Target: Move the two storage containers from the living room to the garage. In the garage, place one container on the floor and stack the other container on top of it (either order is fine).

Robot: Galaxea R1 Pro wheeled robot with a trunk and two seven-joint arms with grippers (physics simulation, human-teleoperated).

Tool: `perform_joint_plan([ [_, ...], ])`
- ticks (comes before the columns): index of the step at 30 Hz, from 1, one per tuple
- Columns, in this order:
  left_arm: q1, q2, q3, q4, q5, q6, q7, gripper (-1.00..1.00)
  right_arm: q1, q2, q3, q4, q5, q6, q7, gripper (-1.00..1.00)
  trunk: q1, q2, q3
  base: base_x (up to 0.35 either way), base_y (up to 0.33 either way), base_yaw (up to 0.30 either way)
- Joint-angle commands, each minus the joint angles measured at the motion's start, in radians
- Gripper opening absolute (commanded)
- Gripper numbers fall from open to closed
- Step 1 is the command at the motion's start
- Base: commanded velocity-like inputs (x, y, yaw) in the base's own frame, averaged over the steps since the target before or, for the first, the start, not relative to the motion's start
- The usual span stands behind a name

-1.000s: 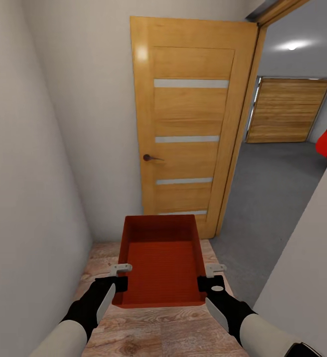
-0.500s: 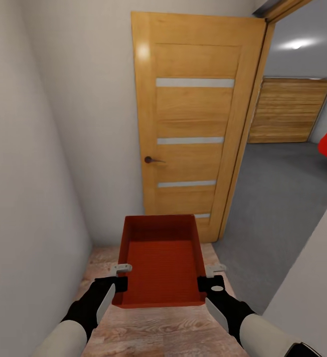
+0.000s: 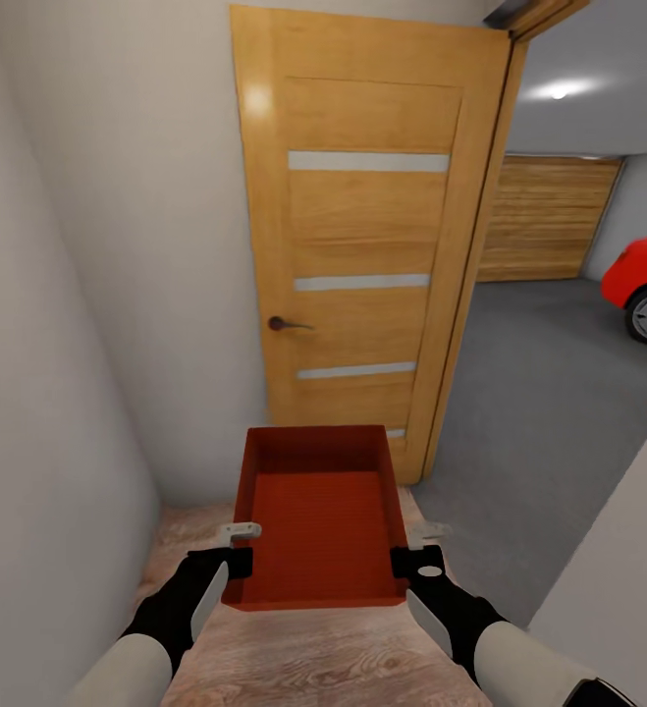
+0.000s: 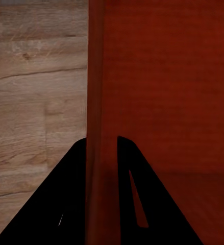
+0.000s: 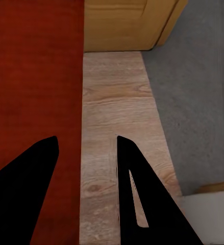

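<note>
Open door [image 3: 362, 245] ahead of container [image 3: 315, 516]

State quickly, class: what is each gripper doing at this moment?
Left gripper: shut on the left wall of the storage container.
Right gripper: fingers straddle the container's right wall; a firm clamp cannot be told.

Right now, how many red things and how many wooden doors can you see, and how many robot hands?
Red things: 2, the storage container and the car.
Wooden doors: 2, the open door and the garage door.
Robot hands: 2, the left gripper and the right gripper.
Total: 6.
</note>
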Motion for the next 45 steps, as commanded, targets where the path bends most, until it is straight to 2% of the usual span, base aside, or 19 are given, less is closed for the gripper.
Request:
perform_joint_plan([
  [1,-0.001,0.0,0.018,-0.005,-0.03,-0.003,0.033,-1.0,-0.001,0.019,-0.002,-0.003,-0.014,0.005,-0.008,-1.0,0.0,-0.001,-0.002,0.008,0.001,-0.281],
  [16,-0.001,0.0,0.018,-0.007,-0.03,-0.001,0.034,-1.0,-0.001,0.019,-0.002,-0.003,-0.014,0.005,-0.008,-1.0,0.0,-0.001,-0.002,0.008,0.005,-0.277],
  [30,-0.001,0.0,0.018,-0.004,-0.03,-0.001,0.034,-1.0,-0.001,0.019,-0.001,-0.003,-0.014,0.004,-0.008,-1.0,0.0,-0.001,-0.002,0.222,0.191,-0.032],
  [45,-0.001,0.0,0.017,-0.005,-0.031,-0.001,0.033,-1.0,-0.001,0.019,-0.001,-0.003,-0.014,0.004,-0.008,-1.0,0.0,-0.001,-0.002,0.078,0.015,-0.232],
])
